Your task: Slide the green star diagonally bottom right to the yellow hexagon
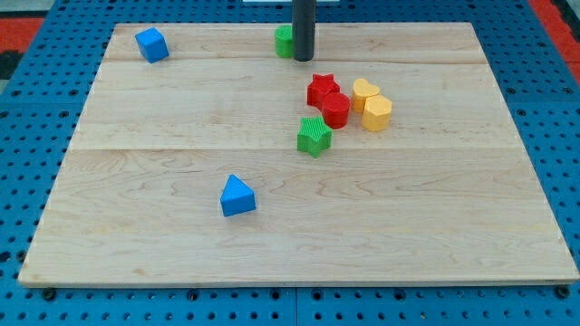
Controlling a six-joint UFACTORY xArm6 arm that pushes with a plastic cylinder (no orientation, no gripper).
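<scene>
Wooden counter (181, 109) on blue pegboard carries the green star (314, 136) just in front of the red blocks, near the yellow hexagon (377, 113). No fingers exist; my tip (303, 59) holds nothing, well above the star. I should circle to its upper-left, then push steadily down-right past the hexagon.

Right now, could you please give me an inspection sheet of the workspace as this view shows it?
Surface: wooden board, flat, lying on a blue pegboard.
Job's things: green star sits to the lower left of the yellow hexagon, apart from it.
Clutter: red star and red cylinder close together between them; yellow heart against the hexagon; blue cube at the view's top left; blue triangular block lower centre; a second green block, half hidden behind the rod.
Hand: none; my tip is at the view's top, beside that green block, well above the green star.
Cables: nothing seen.
Surroundings: red strip at the view's top right.
</scene>
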